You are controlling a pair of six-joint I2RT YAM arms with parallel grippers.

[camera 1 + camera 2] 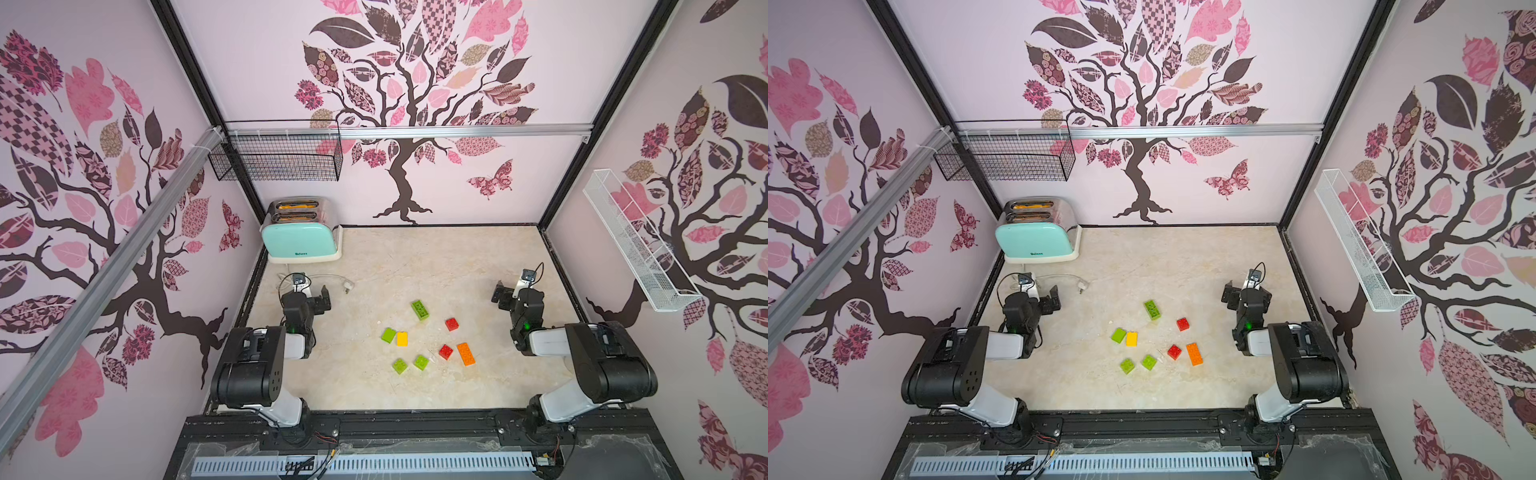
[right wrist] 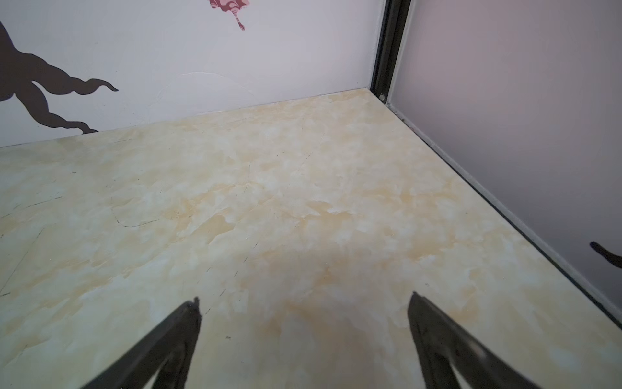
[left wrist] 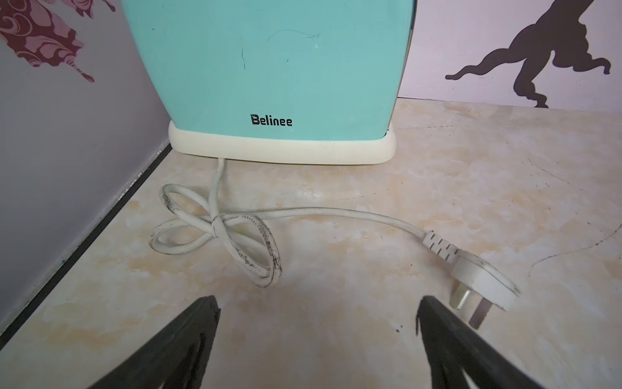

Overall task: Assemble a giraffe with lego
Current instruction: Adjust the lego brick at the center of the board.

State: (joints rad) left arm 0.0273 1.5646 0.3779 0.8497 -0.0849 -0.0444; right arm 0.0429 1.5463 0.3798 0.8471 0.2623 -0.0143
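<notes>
In both top views a marbled beige tabletop (image 1: 415,257) sits inside a booth of pale walls papered with a dark tree and pink leaves. A mint toaster (image 1: 299,241) stands in the far left corner under a black wire basket (image 1: 282,158). A white mesh shelf (image 1: 636,245) hangs on the right wall. The lego (image 1: 421,362) lies loose mid-table between the left arm (image 1: 257,365) and the right arm (image 1: 598,357). There are eight separate bricks, none stacked. A long green brick (image 1: 420,310) lies farthest back, a yellow brick (image 1: 402,339) just beside a small green one, and an orange brick (image 1: 466,354) near a red one. (From up here the fingertips are hard to make out.)

In the left wrist view the left gripper (image 3: 318,303) has its jaws spread wide over bare table, with nothing between them. The toaster's front fills the upper middle of the frame and its top is cut off. Its white cord (image 3: 235,232) is looped and tied, and the plug (image 3: 481,276) lies just beside one finger.

In the right wrist view the right gripper (image 2: 304,299) is also wide apart and empty, facing the far right corner. Only the finger ends show.
</notes>
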